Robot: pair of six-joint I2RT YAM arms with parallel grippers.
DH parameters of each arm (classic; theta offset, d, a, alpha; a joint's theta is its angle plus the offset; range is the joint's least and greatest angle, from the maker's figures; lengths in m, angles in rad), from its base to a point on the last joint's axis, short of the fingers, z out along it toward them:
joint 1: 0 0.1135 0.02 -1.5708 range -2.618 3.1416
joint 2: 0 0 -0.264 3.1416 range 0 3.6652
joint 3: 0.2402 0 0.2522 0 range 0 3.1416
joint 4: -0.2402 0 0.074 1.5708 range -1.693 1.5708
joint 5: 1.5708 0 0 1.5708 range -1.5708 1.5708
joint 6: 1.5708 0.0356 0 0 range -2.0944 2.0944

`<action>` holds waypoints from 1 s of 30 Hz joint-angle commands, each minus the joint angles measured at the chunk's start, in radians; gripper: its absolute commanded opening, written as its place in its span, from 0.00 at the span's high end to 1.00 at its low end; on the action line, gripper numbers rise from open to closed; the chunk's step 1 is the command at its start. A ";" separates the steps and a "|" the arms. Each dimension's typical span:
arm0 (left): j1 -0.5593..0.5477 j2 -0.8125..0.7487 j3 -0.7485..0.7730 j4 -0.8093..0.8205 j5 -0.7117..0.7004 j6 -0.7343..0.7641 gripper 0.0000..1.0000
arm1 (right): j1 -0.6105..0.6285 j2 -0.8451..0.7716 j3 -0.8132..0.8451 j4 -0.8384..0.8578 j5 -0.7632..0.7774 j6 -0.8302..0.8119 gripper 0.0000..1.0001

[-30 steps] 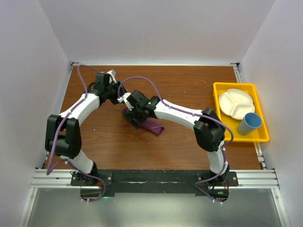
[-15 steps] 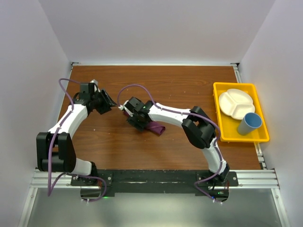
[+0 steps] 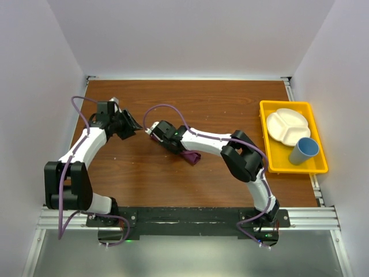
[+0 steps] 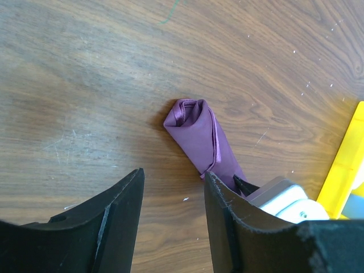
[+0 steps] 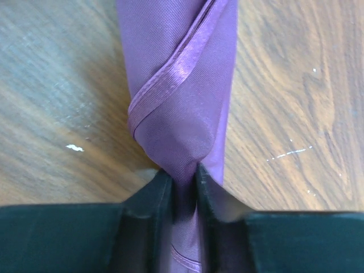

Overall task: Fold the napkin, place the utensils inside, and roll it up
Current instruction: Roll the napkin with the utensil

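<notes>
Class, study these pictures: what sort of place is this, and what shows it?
Most likely a robot lab's test cell, not a dining room: plain white walls box in a wooden table, and a left arm and right arm are bolted to a metal rail at its near edge.

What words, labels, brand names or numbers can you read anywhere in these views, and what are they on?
None: no readable text shows in any view.
The rolled napkin, the yellow tray, the white divided plate, the blue cup and the wooden table are all plain.
Any marking on the two arms is too small to read.
</notes>
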 commanded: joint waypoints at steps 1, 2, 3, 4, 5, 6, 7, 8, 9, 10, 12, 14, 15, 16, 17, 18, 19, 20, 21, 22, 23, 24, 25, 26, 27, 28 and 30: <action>0.008 -0.008 -0.012 0.046 0.038 -0.020 0.49 | -0.003 -0.012 0.012 -0.025 -0.032 0.021 0.95; 0.008 -0.002 -0.014 0.056 0.070 -0.021 0.49 | -0.009 -0.017 0.023 -0.033 -0.090 0.025 1.00; 0.008 0.010 -0.014 0.066 0.090 -0.020 0.49 | -0.017 -0.021 0.046 -0.040 -0.130 0.033 1.00; 0.008 0.019 -0.009 0.082 0.115 -0.018 0.51 | -0.026 -0.020 0.064 -0.083 -0.160 0.060 1.00; 0.008 0.028 -0.008 0.094 0.165 -0.018 0.51 | -0.054 -0.018 0.078 -0.097 -0.199 0.074 1.00; 0.008 0.045 -0.014 0.117 0.202 -0.018 0.51 | -0.069 -0.017 0.107 -0.112 -0.311 0.085 1.00; 0.006 0.054 -0.019 0.173 0.242 -0.030 0.52 | -0.086 -0.018 0.116 -0.138 -0.346 0.122 1.00; 0.005 0.073 -0.022 0.198 0.309 -0.038 0.52 | -0.116 -0.023 0.119 -0.140 -0.392 0.137 1.00; 0.005 0.085 -0.029 0.253 0.346 -0.046 0.53 | -0.135 -0.028 0.124 -0.138 -0.491 0.168 1.00; -0.001 0.096 -0.029 0.275 0.379 -0.064 0.55 | -0.155 -0.031 0.129 -0.152 -0.542 0.186 1.00; -0.011 0.123 -0.029 0.331 0.440 -0.078 0.56 | -0.212 -0.032 0.130 -0.152 -0.687 0.234 1.00; -0.031 0.142 -0.029 0.364 0.475 -0.105 0.57 | -0.254 -0.023 0.126 -0.149 -0.769 0.261 1.00; -0.040 0.151 -0.026 0.414 0.483 -0.115 0.57 | -0.267 -0.020 0.112 -0.145 -0.806 0.283 1.00; -0.058 0.159 -0.025 0.430 0.491 -0.131 0.58 | -0.275 -0.020 0.101 -0.131 -0.832 0.294 1.00; -0.070 0.174 -0.023 0.447 0.506 -0.142 0.58 | -0.285 -0.021 0.090 -0.119 -0.836 0.303 1.00; -0.081 0.183 -0.025 0.483 0.514 -0.154 0.58 | -0.288 -0.021 0.069 -0.108 -0.837 0.314 1.00; -0.107 0.194 -0.025 0.500 0.522 -0.176 0.59 | -0.290 -0.020 0.063 -0.103 -0.830 0.314 1.00; -0.122 0.214 -0.025 0.513 0.529 -0.184 0.59 | -0.290 -0.014 0.057 -0.100 -0.825 0.314 1.00; -0.135 0.222 -0.025 0.537 0.528 -0.191 0.59 | -0.290 -0.011 0.046 -0.097 -0.820 0.314 1.00; -0.156 0.231 -0.026 0.551 0.529 -0.205 0.60 | -0.289 -0.012 0.038 -0.089 -0.808 0.314 1.00; -0.165 0.252 -0.029 0.563 0.528 -0.213 0.61 | -0.288 -0.018 0.018 -0.080 -0.787 0.317 1.00; -0.176 0.263 -0.032 0.588 0.525 -0.231 0.62 | -0.288 -0.018 0.011 -0.073 -0.774 0.320 1.00; -0.181 0.272 -0.035 0.606 0.526 -0.242 0.63 | -0.288 -0.018 0.006 -0.068 -0.761 0.320 1.00; -0.184 0.292 -0.040 0.625 0.526 -0.256 0.63 | -0.288 -0.014 0.001 -0.069 -0.742 0.318 1.00; -0.189 0.301 -0.049 0.673 0.531 -0.288 0.64 | -0.290 -0.011 -0.006 -0.069 -0.730 0.320 1.00; -0.190 0.312 -0.049 0.698 0.538 -0.300 0.64 | -0.290 -0.011 -0.011 -0.069 -0.718 0.320 1.00; -0.195 0.347 -0.045 0.720 0.534 -0.299 0.67 | -0.289 -0.014 -0.023 -0.063 -0.689 0.321 1.00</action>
